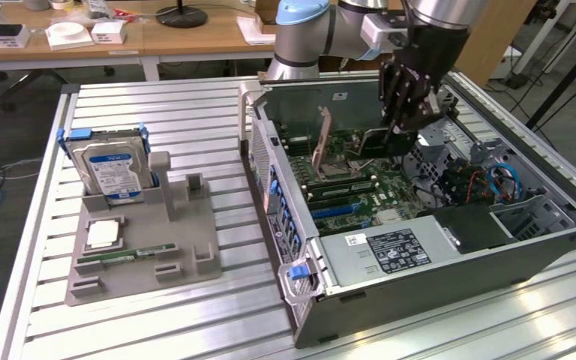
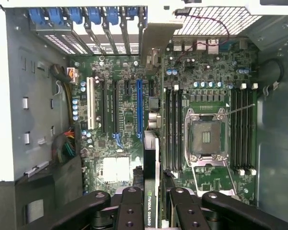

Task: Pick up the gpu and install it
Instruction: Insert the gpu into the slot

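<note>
Now the gripper [image 1: 403, 120], jaws partly closed on the gpu [image 2: 151, 163], holds it edge-on above the motherboard [image 2: 201, 62] inside the open computer case [image 1: 468, 259], and the card's edge wants squaring over the blue PCIe slot [image 2: 139, 108] just beside it.

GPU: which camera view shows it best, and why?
The wrist view: the GPU shows edge-on, label visible, gripped by the end effector above the motherboard. In the exterior view, the end effector covers the card's upper part inside the case.
</note>
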Available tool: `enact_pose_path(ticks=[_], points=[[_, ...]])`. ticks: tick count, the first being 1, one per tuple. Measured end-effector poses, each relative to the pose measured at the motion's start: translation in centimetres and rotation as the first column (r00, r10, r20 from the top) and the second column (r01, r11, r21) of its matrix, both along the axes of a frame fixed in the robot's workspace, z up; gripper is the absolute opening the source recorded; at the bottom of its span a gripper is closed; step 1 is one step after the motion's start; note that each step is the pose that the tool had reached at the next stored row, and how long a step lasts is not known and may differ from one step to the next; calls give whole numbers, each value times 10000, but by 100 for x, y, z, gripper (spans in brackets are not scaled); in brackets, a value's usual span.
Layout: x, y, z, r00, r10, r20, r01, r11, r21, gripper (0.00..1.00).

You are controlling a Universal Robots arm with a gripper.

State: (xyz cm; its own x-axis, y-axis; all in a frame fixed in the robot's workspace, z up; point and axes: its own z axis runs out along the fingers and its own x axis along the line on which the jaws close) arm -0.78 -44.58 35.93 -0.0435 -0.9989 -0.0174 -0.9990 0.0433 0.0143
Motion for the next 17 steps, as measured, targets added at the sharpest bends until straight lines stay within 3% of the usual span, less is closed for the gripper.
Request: enact_pose_path(ticks=[17], points=[[-75, -27, -213, 10000, 3, 0, -3, 10000, 0, 26]])
